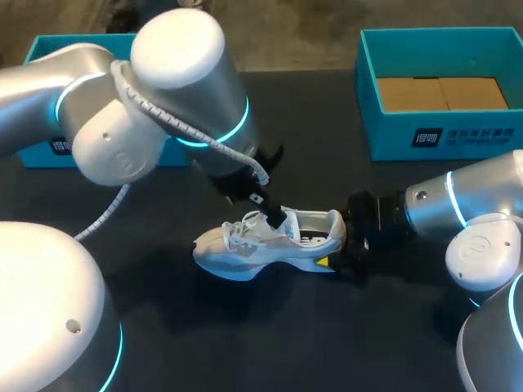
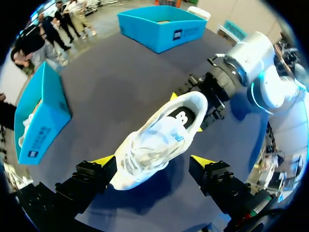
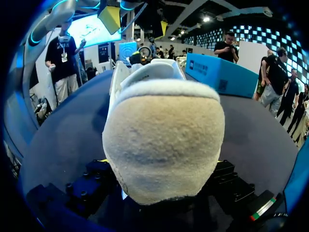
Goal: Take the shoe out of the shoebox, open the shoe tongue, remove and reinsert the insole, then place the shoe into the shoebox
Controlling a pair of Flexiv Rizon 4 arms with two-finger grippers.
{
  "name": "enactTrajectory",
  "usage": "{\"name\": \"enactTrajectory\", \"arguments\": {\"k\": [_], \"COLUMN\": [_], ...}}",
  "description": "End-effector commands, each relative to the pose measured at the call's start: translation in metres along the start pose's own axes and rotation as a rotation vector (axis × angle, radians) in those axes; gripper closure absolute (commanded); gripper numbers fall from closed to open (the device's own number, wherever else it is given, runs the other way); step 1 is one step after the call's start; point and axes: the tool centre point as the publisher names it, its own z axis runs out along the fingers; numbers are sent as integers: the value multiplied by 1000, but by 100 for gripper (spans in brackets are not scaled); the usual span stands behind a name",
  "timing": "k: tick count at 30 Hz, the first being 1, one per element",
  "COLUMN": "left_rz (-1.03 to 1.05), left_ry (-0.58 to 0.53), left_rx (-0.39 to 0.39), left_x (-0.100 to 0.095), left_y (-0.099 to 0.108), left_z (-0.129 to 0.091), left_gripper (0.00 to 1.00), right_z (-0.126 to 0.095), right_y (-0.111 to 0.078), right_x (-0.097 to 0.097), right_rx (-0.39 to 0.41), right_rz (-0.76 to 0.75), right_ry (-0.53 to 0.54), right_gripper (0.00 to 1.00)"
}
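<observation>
The white shoe (image 1: pixel 270 242) lies on its sole on the dark table, toe to the left. My right gripper (image 1: pixel 343 245) comes in from the right and is shut on the shoe's heel, one yellow tip on each side of it. In the right wrist view the padded heel (image 3: pixel 164 145) fills the space between the fingers of that gripper (image 3: pixel 160 163). My left gripper (image 1: pixel 274 216) hangs open just over the laces. In the left wrist view its yellow tips straddle the shoe (image 2: pixel 159 145) without touching, and the insole (image 2: pixel 186 118) shows inside the opening.
A blue shoebox (image 1: pixel 441 90) with cardboard in it stands at the back right. A second blue box (image 1: pixel 49 49) stands at the back left, mostly hidden behind my left arm. In the left wrist view this box (image 2: pixel 41 116) holds something white.
</observation>
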Motion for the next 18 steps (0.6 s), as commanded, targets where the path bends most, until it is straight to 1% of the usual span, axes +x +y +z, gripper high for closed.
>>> {"name": "enactTrajectory", "arguments": {"k": [1,6,7,9,13,16,18], "left_rz": [-30,-94,-117,-144,-233,-283,-317], "left_ry": [-23,-34,-53,-43,-105,-123,-114], "left_rx": [2,19,23,22,28,29,29], "left_x": [9,19,21,24,31,35,37], "left_y": [-1,-6,-7,-9,-13,-15,-15], "left_z": [3,3,4,7,13,15,16], "left_gripper": [0,0,0,0,0,0,0], "right_z": [3,3,3,3,3,3,3], "right_y": [-2,-2,-2,-2,-2,-2,-2], "right_x": [-3,-3,-3,-3,-3,-3,-3], "right_rx": [4,4,4,4,4,4,4], "right_rz": [0,0,0,0,0,0,0], "right_ry": [-2,-2,-2,-2,-2,-2,-2], "right_gripper": [100,100,100,100,100,100,100]}}
